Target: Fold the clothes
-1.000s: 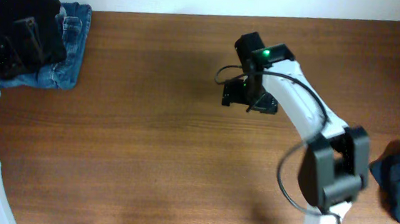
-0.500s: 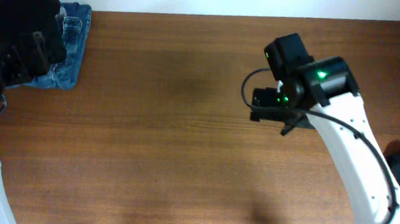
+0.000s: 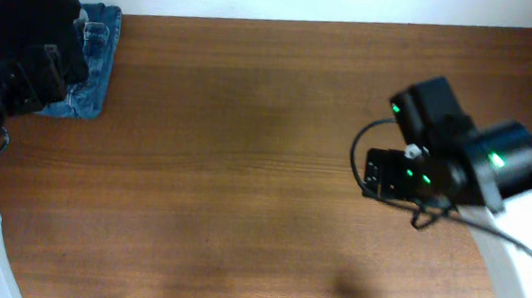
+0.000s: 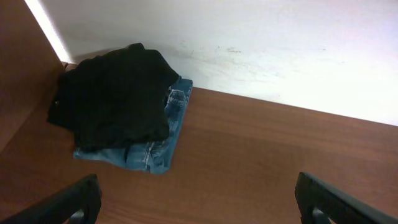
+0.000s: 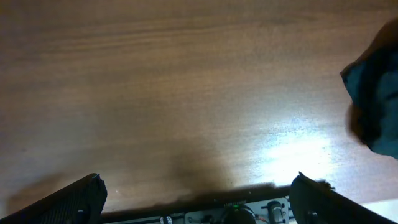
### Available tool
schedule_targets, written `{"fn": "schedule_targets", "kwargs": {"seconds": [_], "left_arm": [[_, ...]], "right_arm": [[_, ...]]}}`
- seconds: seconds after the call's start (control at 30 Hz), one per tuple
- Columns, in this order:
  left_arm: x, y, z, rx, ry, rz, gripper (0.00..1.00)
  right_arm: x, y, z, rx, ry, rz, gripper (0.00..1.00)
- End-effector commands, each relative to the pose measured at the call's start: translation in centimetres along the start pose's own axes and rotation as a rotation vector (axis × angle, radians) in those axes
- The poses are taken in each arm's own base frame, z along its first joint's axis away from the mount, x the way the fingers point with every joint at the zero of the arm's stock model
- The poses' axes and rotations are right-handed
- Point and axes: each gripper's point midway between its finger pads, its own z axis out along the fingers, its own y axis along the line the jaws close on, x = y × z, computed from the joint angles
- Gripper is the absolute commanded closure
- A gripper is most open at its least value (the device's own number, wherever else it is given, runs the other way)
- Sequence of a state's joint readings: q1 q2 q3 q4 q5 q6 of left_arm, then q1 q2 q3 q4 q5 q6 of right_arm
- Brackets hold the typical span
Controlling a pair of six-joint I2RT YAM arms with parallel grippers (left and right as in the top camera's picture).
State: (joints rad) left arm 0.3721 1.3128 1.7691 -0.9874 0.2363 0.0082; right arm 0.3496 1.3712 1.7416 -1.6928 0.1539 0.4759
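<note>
overhead: black top (image 3: 32, 5) on jeans (image 3: 93, 69) at desk (image 3: 227, 165) far-left corner; right pincer (image 3: 374, 174) over bare wood | left wrist: left pincer (image 4: 199, 208) fingers wide apart, empty; stack against wall (image 4: 280, 50) | right wrist: fingers wide apart, empty; dark garment (image 5: 376, 106) at right edge

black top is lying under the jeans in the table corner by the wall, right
Not quite: the black top lies on top of the jeans, not under them. The left wrist view shows the blue denim sticking out beneath the black fabric. The rest holds: the pile is in the table corner by the wall.
</note>
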Motion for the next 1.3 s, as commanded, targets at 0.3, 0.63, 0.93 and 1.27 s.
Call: {"fn": "schedule_targets", "kwargs": {"seconds": [0.3, 0.63, 0.93, 1.27], "left_arm": [[0.2, -0.2, 0.1, 0.012, 0.007, 0.007, 0.01], [0.2, -0.2, 0.1, 0.012, 0.007, 0.007, 0.01], [0.2, -0.2, 0.1, 0.012, 0.007, 0.007, 0.01], [0.2, -0.2, 0.1, 0.012, 0.007, 0.007, 0.01]], "right_arm": [[2.5, -1.3, -4.6, -0.120, -0.152, 0.032, 0.01], [3.4, -1.3, -5.7, -0.173, -0.181, 0.036, 0.01], [3.3, -1.3, -5.5, -0.170, -0.175, 0.035, 0.01], [2.8, -0.7, -4.6, -0.153, -0.132, 0.028, 0.01]]}}
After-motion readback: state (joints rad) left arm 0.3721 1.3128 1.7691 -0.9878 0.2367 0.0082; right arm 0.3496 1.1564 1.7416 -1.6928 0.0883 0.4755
